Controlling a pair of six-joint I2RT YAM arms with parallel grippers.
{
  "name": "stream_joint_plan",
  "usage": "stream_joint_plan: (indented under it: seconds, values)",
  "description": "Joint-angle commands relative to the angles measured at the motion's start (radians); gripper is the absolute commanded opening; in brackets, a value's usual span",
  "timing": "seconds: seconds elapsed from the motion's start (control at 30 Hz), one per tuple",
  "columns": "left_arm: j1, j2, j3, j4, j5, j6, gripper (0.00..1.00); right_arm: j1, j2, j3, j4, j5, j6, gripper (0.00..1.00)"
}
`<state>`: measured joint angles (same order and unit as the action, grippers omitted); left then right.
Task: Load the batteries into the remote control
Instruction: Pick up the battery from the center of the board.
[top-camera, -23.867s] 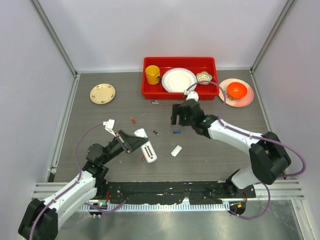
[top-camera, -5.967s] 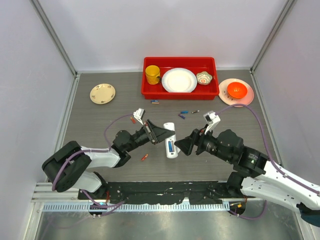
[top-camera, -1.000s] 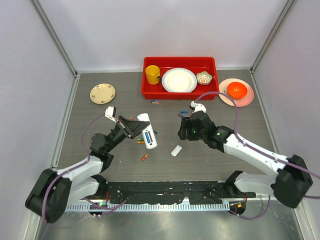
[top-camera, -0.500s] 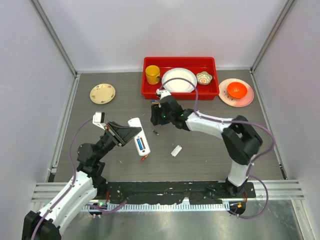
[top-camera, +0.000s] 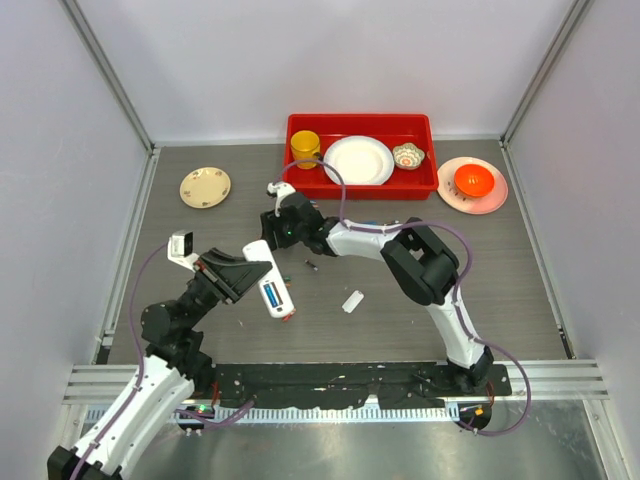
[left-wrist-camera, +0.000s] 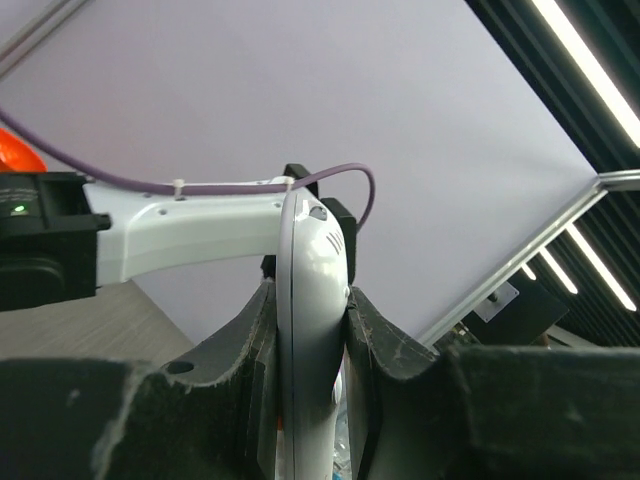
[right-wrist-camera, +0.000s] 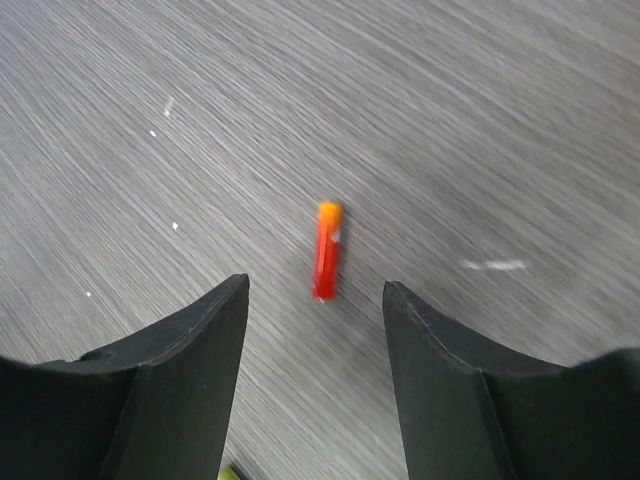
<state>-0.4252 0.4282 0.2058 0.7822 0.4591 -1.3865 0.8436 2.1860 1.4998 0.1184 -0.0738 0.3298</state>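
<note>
My left gripper (top-camera: 243, 274) is shut on the white remote control (top-camera: 268, 288) and holds it tilted above the table, slot side up, with a blue battery (top-camera: 269, 294) in the slot. In the left wrist view the remote (left-wrist-camera: 312, 235) stands edge-on between the fingers (left-wrist-camera: 250, 340). My right gripper (top-camera: 283, 229) is open, low over the table just beyond the remote. In the right wrist view a red-orange battery (right-wrist-camera: 326, 252) lies on the table just ahead of the open right gripper (right-wrist-camera: 315, 290). A dark battery (top-camera: 311, 265) and a red one (top-camera: 290, 316) lie loose nearby.
A small white rectangular plate (top-camera: 352, 301) lies right of the remote. A red tray (top-camera: 300, 186) at the back holds a yellow cup (top-camera: 305, 148), a white plate (top-camera: 357, 160) and a small bowl (top-camera: 408, 155). A cream plate (top-camera: 205, 187) is back left, an orange bowl (top-camera: 473, 180) back right.
My right gripper has swung left across the table and now sits over the red-orange battery. My left arm has drawn the remote up and slightly left.
</note>
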Motion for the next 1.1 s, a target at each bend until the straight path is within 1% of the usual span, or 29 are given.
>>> stream_joint_plan:
  seconds: [0.0,0.07,0.13,0.17,0.27,0.57,0.67,0.7,0.77,0.8,0.83,0.87,0.93,0.97,1.0,1.03,1.07]
  values:
    - [0.003,-0.052,0.009,-0.027,-0.019,0.057,0.0,0.034,0.052,0.138,-0.006,0.023,-0.09,0.61]
    - [0.005,-0.049,0.004,-0.024,-0.014,0.057,0.0,0.054,0.073,0.169,-0.049,0.071,-0.149,0.61]
    - [0.005,-0.049,-0.003,-0.008,-0.017,0.058,0.0,0.078,0.112,0.226,-0.094,0.165,-0.187,0.6]
    - [0.003,-0.051,-0.005,-0.006,-0.017,0.058,0.0,0.084,0.124,0.24,-0.112,0.183,-0.205,0.6]
    - [0.005,-0.065,0.001,-0.034,-0.016,0.069,0.0,0.094,0.152,0.258,-0.148,0.238,-0.212,0.58]
    - [0.003,-0.069,0.001,-0.051,-0.02,0.084,0.0,0.094,0.198,0.295,-0.207,0.272,-0.207,0.5]
    - [0.003,-0.074,0.001,-0.061,-0.022,0.086,0.0,0.094,0.204,0.303,-0.233,0.284,-0.206,0.42]
    - [0.003,-0.075,0.001,-0.063,-0.026,0.087,0.0,0.094,0.207,0.3,-0.241,0.287,-0.206,0.37]
    - [0.003,-0.078,0.001,-0.064,-0.028,0.089,0.0,0.094,0.204,0.293,-0.261,0.298,-0.204,0.3]
    - [0.003,-0.078,0.001,-0.064,-0.028,0.09,0.0,0.092,0.202,0.283,-0.267,0.296,-0.202,0.16]
    - [0.003,-0.081,-0.002,-0.063,-0.033,0.092,0.0,0.091,0.202,0.281,-0.276,0.293,-0.187,0.07]
    - [0.003,-0.082,-0.006,-0.045,-0.039,0.09,0.0,0.088,0.201,0.28,-0.29,0.293,-0.172,0.01]
    - [0.003,-0.085,-0.022,-0.029,-0.059,0.089,0.0,0.074,0.166,0.234,-0.281,0.278,-0.126,0.01]
    - [0.005,-0.085,-0.023,-0.024,-0.062,0.092,0.0,0.066,0.144,0.206,-0.242,0.278,-0.071,0.01]
    - [0.003,-0.083,-0.02,-0.026,-0.065,0.095,0.0,0.058,0.065,0.13,-0.217,0.284,-0.042,0.01]
    - [0.002,-0.069,-0.019,-0.024,-0.065,0.098,0.0,0.045,0.019,0.082,-0.151,0.282,-0.014,0.01]
    - [0.003,-0.06,-0.016,-0.021,-0.063,0.101,0.0,0.037,-0.042,0.029,-0.125,0.295,0.042,0.01]
